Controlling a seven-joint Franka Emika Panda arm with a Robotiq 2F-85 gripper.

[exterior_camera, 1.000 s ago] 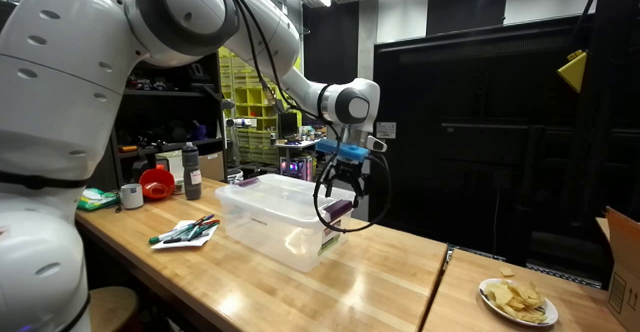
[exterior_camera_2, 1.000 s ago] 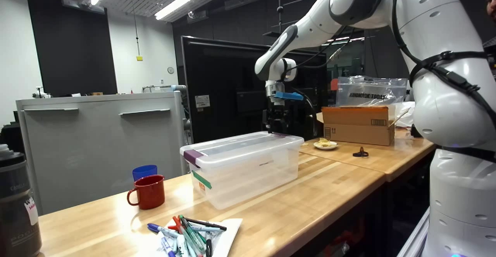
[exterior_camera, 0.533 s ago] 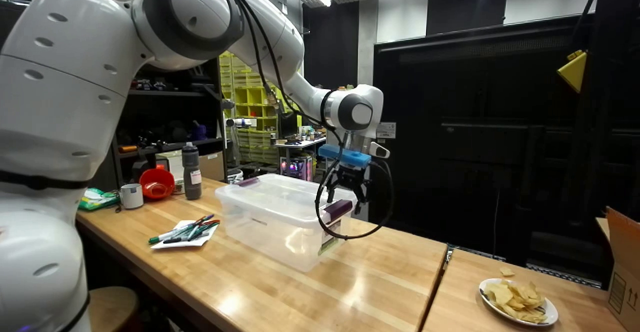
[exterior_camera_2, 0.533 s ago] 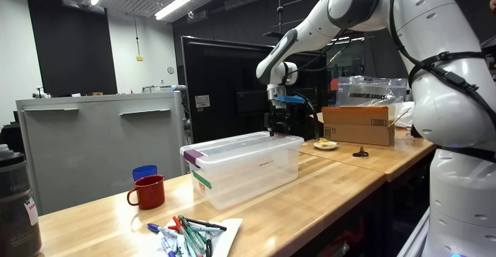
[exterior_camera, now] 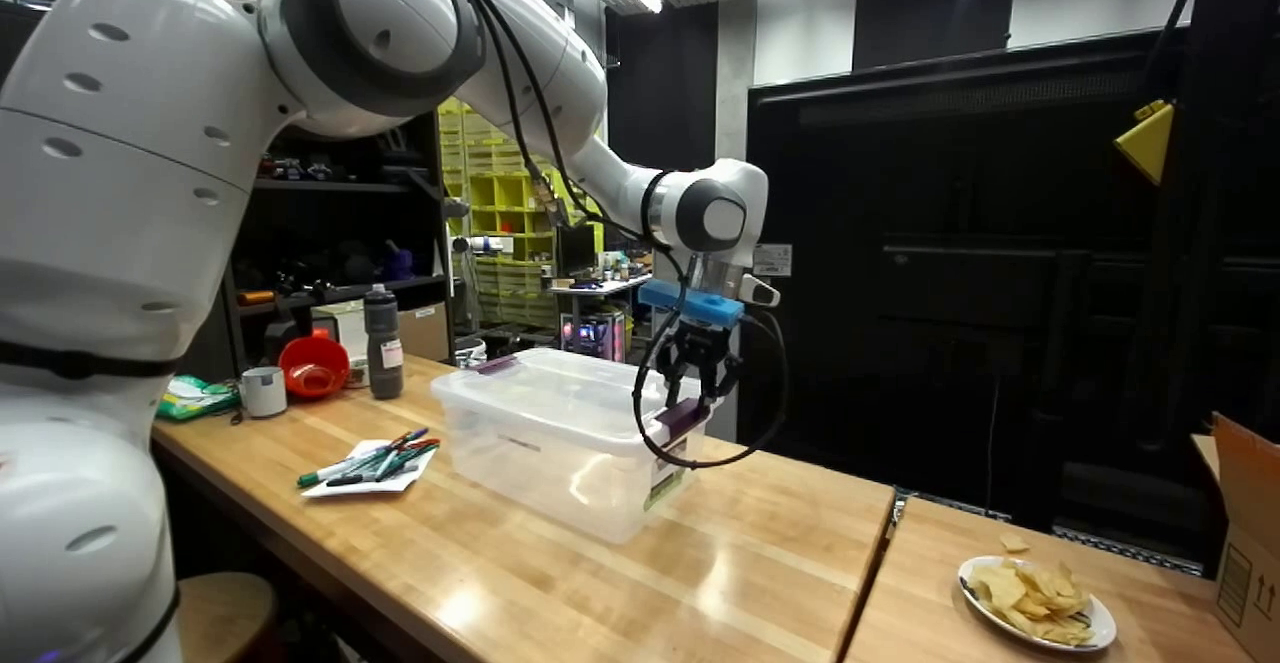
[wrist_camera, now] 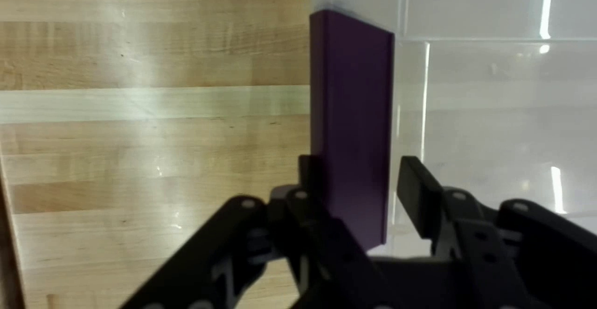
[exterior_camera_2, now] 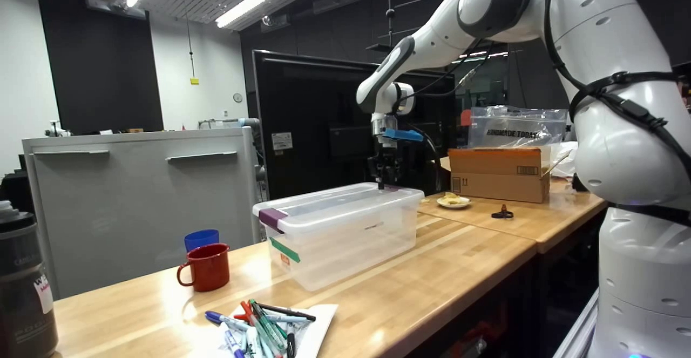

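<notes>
At one end of a clear plastic storage box [exterior_camera_2: 351, 247] with a translucent lid [exterior_camera: 560, 393], standing on the pale wooden counter [exterior_camera_2: 448, 255], the black jointed fingers [wrist_camera: 422, 199] straddle a dark purple, slab-like plastic latch [wrist_camera: 359, 127]. They are partly drawn together: in the wrist view the outer one seems to touch the latch, while a strip of lid shows between latch and inner one, so nothing looks firmly held. Pressure from that single side could slide the light-looking box along the counter, and the latch's smooth face could let a shallow grip slip. Compared with the earlier frames, the fingers have narrowed, and in an exterior view the matching purple latch [exterior_camera_2: 271, 217] opposite sits slightly further right, suggesting the box has shifted.
</notes>
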